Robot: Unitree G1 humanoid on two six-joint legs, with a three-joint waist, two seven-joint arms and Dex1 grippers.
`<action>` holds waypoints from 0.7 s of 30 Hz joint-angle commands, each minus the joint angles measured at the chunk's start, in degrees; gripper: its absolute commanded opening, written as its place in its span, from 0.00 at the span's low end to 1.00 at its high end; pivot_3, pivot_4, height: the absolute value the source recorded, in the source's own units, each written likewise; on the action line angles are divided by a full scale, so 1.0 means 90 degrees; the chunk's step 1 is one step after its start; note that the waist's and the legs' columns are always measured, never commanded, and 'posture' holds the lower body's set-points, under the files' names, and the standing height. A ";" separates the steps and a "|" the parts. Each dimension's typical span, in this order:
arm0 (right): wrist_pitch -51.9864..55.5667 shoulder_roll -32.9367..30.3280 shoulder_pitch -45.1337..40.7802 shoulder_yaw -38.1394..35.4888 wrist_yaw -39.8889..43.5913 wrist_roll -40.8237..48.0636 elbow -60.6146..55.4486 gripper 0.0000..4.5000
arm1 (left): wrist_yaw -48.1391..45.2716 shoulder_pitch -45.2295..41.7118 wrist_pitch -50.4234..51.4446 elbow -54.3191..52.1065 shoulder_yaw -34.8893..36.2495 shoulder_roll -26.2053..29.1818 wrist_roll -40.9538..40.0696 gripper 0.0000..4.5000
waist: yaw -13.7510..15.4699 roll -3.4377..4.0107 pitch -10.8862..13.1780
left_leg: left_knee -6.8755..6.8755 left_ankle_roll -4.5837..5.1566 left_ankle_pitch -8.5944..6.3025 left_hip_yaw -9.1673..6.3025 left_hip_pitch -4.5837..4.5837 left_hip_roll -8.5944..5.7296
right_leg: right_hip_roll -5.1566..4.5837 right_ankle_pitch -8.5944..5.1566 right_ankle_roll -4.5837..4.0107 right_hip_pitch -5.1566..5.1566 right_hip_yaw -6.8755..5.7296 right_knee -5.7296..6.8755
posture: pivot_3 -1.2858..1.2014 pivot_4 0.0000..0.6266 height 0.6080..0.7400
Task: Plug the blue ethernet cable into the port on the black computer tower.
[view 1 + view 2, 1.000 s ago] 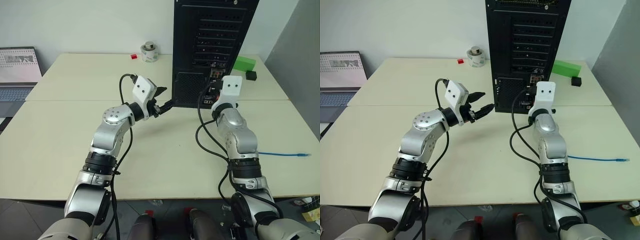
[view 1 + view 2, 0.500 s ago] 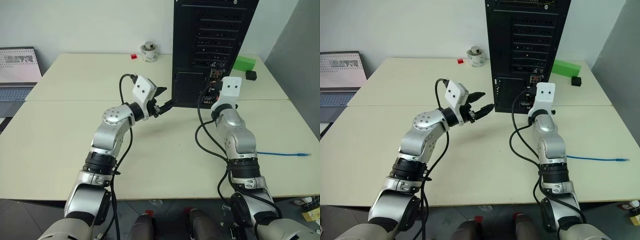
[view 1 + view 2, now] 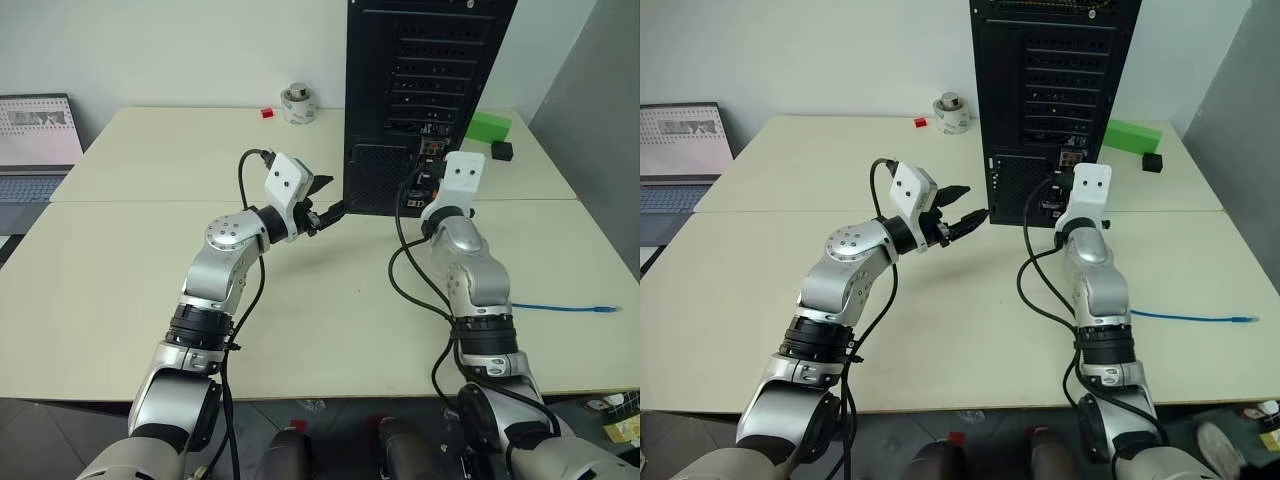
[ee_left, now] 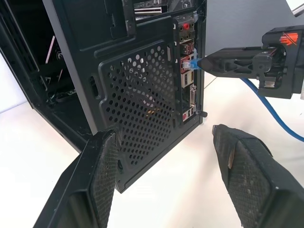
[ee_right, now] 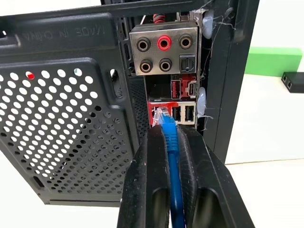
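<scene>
The black computer tower [image 3: 430, 60] stands at the back of the table with its rear facing me. My right gripper [image 5: 167, 130] is shut on the blue ethernet cable [image 5: 169, 142] just behind its clear plug. The plug's tip [image 4: 190, 62] sits at the mouth of a port [image 5: 164, 111] in the red connector block; how deep it sits I cannot tell. The rest of the cable [image 3: 560, 307] trails across the table to the right. My left gripper [image 3: 330, 196] is open and empty, level with the mesh vent [image 4: 137, 95] at the tower's lower left.
A laptop [image 3: 35, 140] sits at the far left. A tape roll [image 3: 298, 103] and a small red block [image 3: 267, 113] lie behind the left arm. A green box [image 3: 488, 127] and a small black box [image 3: 502, 151] are right of the tower. The cable's free plug [image 3: 603, 310] is near the right table edge.
</scene>
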 commanded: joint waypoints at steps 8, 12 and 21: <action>-0.0499 0.0216 -0.0369 0.0159 -0.0329 -0.0314 0.0213 0.00 | -0.0908 -0.0140 0.0390 -0.0459 -0.0003 0.0300 -0.0295 0.71 | -0.0103 0.0000 0.0000 | 0.0000 0.0000 0.0000 0.0002 0.0002 0.0002 | 0.0005 0.0000 0.0000 -0.0004 0.0002 0.0012 | 0.52 0.24 1.00; -0.0597 0.0212 -0.0380 0.0164 -0.0394 -0.0407 0.0314 0.00 | -0.0970 -0.0142 0.0440 -0.0457 0.0022 0.0282 -0.0265 0.71 | -0.0102 0.0000 0.0000 | 0.0000 -0.0001 0.0000 0.0002 0.0003 0.0002 | 0.0005 0.0000 0.0000 -0.0003 0.0004 0.0013 | 0.52 0.24 1.00; -0.0930 0.0380 -0.0631 0.0229 -0.0560 -0.0554 0.0842 0.00 | -0.1114 -0.0178 0.0500 -0.0424 0.0029 0.0259 -0.0243 0.71 | -0.0116 0.0000 0.0000 | 0.0001 -0.0001 0.0001 0.0006 0.0006 0.0002 | 0.0006 0.0000 0.0000 -0.0004 0.0008 0.0019 | 0.52 0.24 1.00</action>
